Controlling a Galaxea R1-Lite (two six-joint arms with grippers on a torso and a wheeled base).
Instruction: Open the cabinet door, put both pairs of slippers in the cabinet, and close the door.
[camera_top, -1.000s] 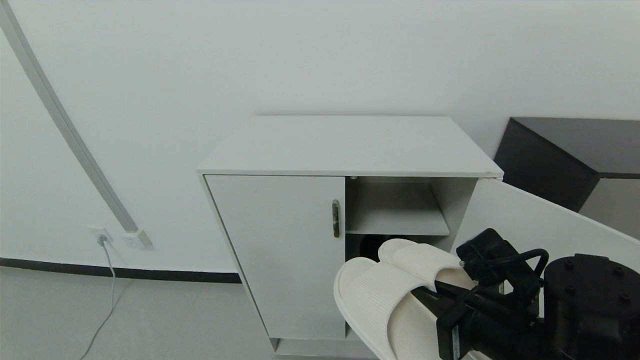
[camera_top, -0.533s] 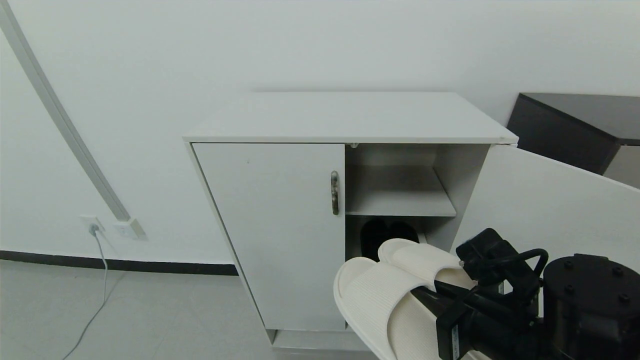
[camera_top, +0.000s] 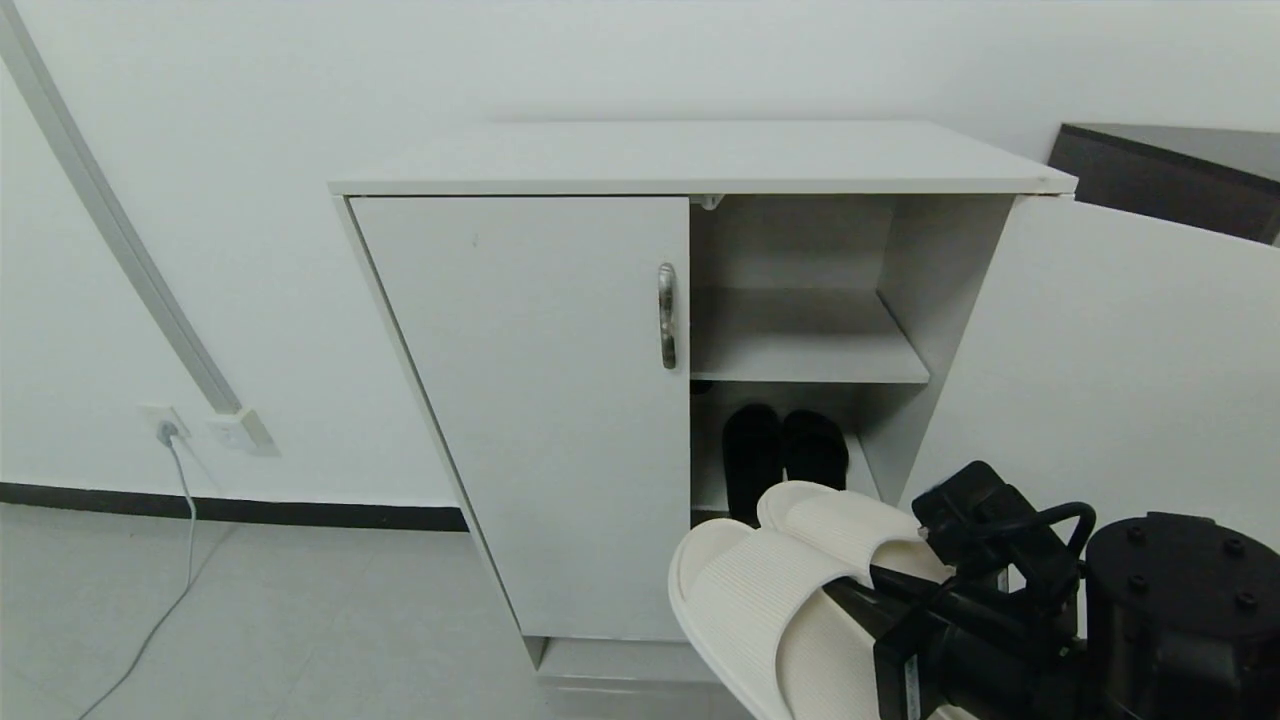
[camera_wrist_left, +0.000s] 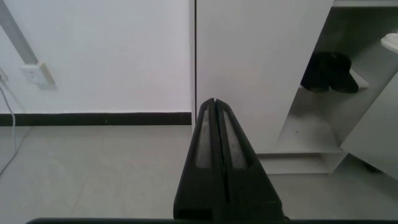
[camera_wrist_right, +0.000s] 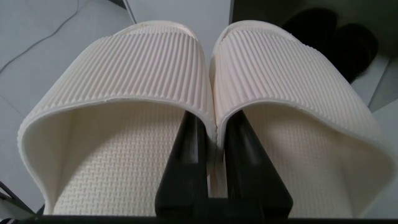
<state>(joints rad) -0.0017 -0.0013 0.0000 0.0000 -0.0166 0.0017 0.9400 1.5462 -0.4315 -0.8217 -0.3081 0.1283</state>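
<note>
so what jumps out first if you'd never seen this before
First, the pair of cream slippers pinched together in the right gripper, held low in front of the cabinet. Behind them the right door stands open, with black slippers already on the lower shelf. The left door is shut.

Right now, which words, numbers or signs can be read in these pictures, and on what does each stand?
None can be read.
The white cabinet, the cream slippers and the black slippers carry no print.
A small white label on the arm behind the right gripper is too small to read.
</note>
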